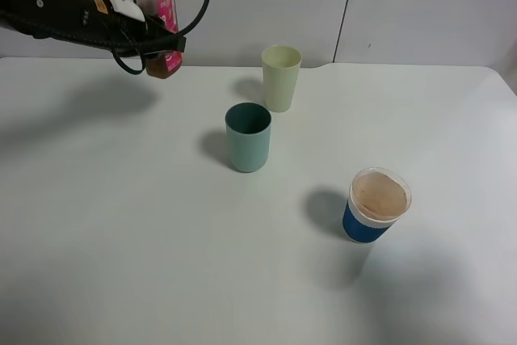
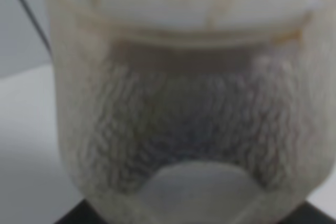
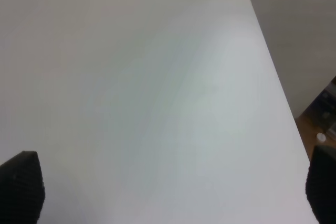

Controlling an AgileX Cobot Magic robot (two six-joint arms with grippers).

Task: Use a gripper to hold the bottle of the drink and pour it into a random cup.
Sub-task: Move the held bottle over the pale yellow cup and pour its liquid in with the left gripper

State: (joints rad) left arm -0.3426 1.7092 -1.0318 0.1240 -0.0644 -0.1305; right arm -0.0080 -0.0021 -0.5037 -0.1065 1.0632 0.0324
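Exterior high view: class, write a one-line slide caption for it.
Left gripper holds the pink-labelled bottle aloft, left of the pale yellow-green cup, teal cup and blue cup on the table.

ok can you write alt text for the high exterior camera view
The left gripper holds a pink-labelled bottle in the air above the far left of a white table. On the table stand a pale yellow-green cup, a teal cup nearer the camera, and a blue cup with a white rim, further right.
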